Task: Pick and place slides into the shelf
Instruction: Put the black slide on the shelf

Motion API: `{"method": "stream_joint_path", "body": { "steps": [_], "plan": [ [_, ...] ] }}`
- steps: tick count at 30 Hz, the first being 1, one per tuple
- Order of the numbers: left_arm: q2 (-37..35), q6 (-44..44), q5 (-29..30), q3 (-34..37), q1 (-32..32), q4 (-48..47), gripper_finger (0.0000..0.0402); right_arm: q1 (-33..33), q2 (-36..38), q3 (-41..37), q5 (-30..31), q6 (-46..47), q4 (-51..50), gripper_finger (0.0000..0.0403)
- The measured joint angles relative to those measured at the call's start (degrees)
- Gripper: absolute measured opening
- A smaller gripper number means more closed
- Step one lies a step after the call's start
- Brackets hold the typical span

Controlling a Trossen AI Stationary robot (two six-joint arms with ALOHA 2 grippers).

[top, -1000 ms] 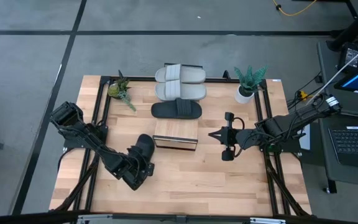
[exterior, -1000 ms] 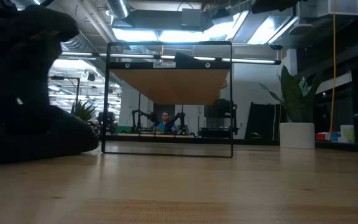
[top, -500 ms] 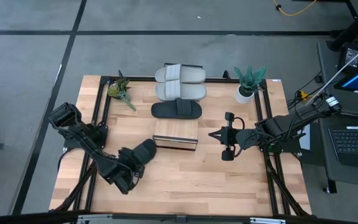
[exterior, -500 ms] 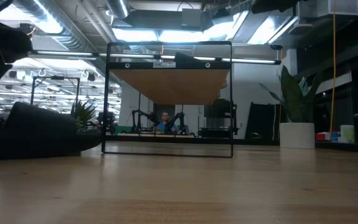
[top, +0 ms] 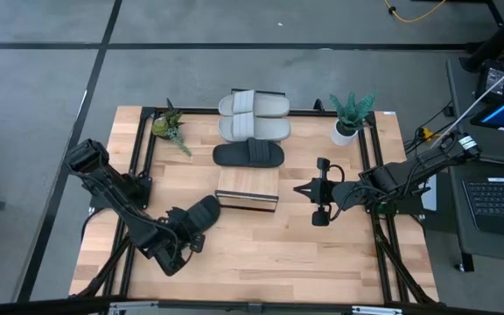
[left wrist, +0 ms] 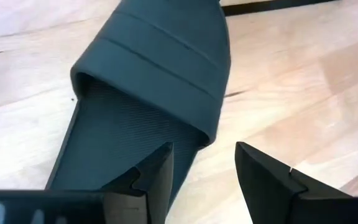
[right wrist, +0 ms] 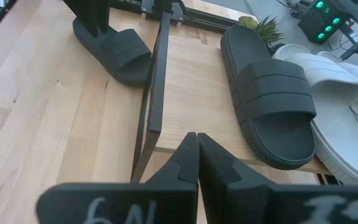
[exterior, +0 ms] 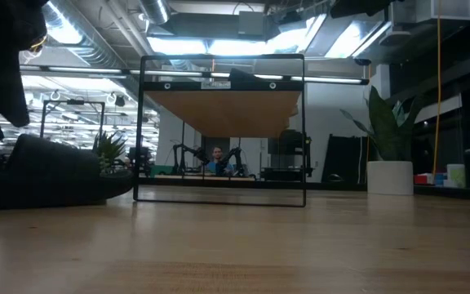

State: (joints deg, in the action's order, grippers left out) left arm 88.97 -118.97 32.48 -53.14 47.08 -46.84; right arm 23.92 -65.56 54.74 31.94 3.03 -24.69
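One black slide (top: 202,213) lies sole-down on the table, off the shelf's near left corner; the low view shows this black slide (exterior: 47,171) flat at the left. My left gripper (left wrist: 207,171) is open and hovers just behind its heel end, on the near-left side (top: 185,242). The shelf (top: 248,190) stands mid-table. A second black slide (top: 248,155) and two grey slides (top: 254,116) lie on it. My right gripper (right wrist: 197,142) is shut and waits right of the shelf (top: 299,188).
Two potted plants stand at the far corners (top: 171,128) (top: 348,118). A dark metal frame (top: 376,157) runs round the table. Bare wood (top: 278,249) lies along the near side. A laptop (top: 501,206) sits off the table's right.
The black slide, tipped up under my left gripper a second ago, now lies flat on the table. My left gripper has drawn back from it toward the near left corner and risen.
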Motion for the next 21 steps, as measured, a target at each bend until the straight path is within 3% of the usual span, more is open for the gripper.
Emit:
{"method": "stream_joint_path", "body": {
  "steps": [21],
  "plan": [
    [0.37,-0.64,-0.49,1.4,-3.95,1.89,0.0163,0.0,0.0,0.0,-0.02,-0.31,-0.04,0.0003]
  ]
}}
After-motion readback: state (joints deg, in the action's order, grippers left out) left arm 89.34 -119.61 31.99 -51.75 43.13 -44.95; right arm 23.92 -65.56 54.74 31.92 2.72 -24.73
